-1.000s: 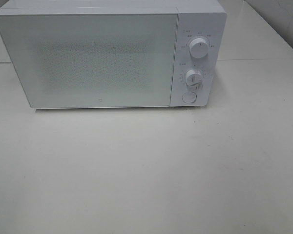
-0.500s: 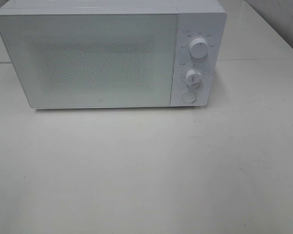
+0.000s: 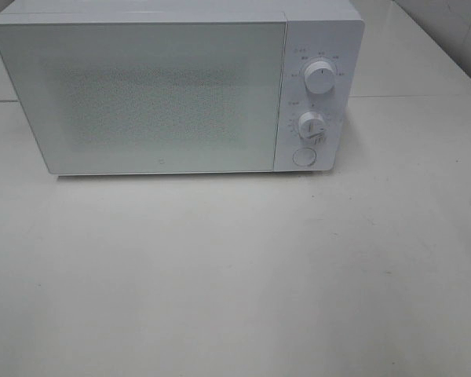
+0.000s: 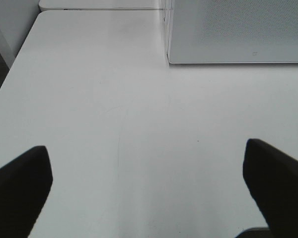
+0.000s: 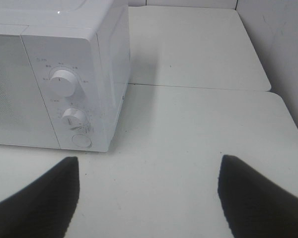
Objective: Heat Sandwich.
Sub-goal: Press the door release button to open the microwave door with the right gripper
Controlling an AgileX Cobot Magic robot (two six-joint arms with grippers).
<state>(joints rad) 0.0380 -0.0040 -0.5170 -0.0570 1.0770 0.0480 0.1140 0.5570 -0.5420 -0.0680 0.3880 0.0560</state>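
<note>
Right now, your left gripper (image 4: 145, 148) stands spread wide, its two dark fingers (image 4: 20, 193) well apart and only white table (image 4: 114, 99) showing between them. Your right gripper (image 5: 149, 161) is spread too and pinches nothing; tabletop shows between its fingers (image 5: 258, 193).

Beyond the left gripper sits the near corner of the white microwave (image 3: 141, 94). Beyond the right gripper is its control panel: an upper knob (image 5: 63, 83), a lower knob (image 5: 73, 118) and a round button (image 5: 81, 140) in a column.

The microwave door (image 3: 141, 98) is shut flat across the front, and its speckled pane lets you see nothing inside. You cannot tell where the sandwich is, since no view shows it.

A second tabletop (image 5: 188, 44) butts against the first beside the microwave.
</note>
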